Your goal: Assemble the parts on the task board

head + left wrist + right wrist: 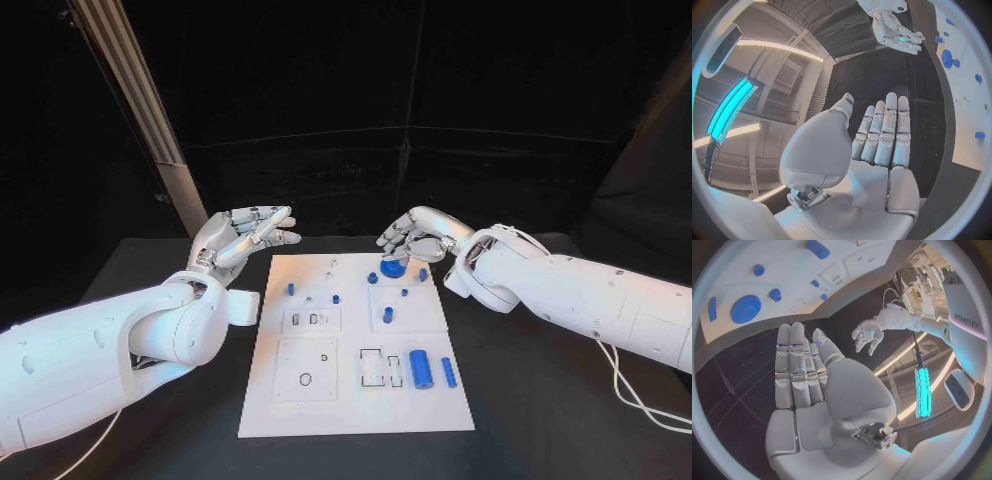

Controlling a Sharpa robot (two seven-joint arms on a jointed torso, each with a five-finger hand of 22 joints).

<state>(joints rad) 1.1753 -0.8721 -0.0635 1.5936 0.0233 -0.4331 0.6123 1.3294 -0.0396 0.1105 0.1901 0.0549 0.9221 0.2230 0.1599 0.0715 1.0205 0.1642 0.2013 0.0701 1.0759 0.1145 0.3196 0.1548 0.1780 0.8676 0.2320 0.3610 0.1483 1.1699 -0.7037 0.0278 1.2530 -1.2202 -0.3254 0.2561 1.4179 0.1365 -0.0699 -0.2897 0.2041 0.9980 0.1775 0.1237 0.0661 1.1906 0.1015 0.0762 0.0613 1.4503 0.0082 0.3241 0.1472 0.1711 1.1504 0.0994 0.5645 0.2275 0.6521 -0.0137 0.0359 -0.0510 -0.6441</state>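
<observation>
The white task board (353, 405) lies in the middle of the black table. A blue gear (392, 268) sits near its far edge, with small blue pegs (372, 278) around it. A thick blue cylinder (420, 368) and a thin blue bar (449, 372) lie near the front right. My right hand (418, 238) hovers just behind the gear, fingers apart, holding nothing. My left hand (248, 235) hangs over the board's far left corner, also empty with fingers spread. The right wrist view shows the gear (745, 308) beyond my straight fingers (795, 365). The left wrist view shows my flat palm (882, 135) and the gear (947, 58).
Cut-out slots and recesses (306, 378) mark the board's near half. A slanted pale pole (144, 110) stands behind the table at the back left. Black table surface (548, 400) lies bare on both sides of the board.
</observation>
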